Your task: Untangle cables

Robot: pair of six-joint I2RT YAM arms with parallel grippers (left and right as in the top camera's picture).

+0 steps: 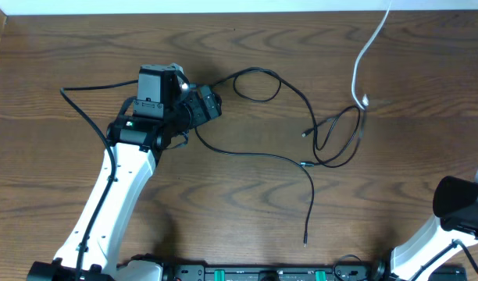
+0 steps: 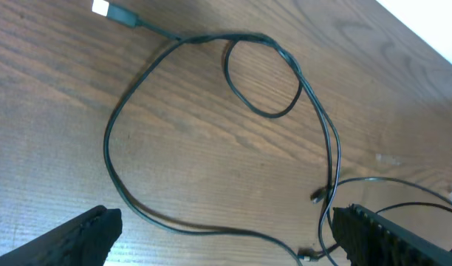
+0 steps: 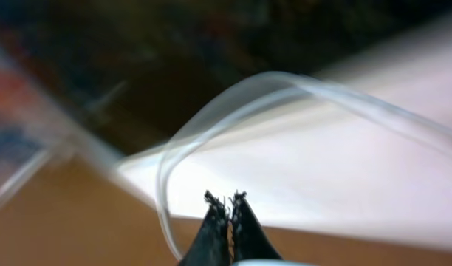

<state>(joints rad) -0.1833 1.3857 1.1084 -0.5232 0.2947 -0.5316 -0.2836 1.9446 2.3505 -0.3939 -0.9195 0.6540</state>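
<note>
Two thin black cables lie across the middle of the table. One black cable (image 1: 258,72) loops near my left gripper (image 1: 204,105) and runs down to a plug (image 1: 304,240). The other black cable (image 1: 337,144) coils at the right. In the left wrist view my left gripper (image 2: 230,244) is open well above the wood, and a black cable (image 2: 211,230) passes between its fingers untouched. The white cable (image 1: 362,58) rises from its plug (image 1: 364,100) out of the top edge. My right gripper (image 3: 226,198) is shut, with the white cable (image 3: 211,111) arching away beside it.
My left arm (image 1: 114,195) stretches from the front left. A joint of the right arm (image 1: 458,199) shows at the front right. A silver-tipped plug (image 2: 100,9) lies at the far end of the black loop. A pale wall strip (image 1: 239,6) borders the table's back edge.
</note>
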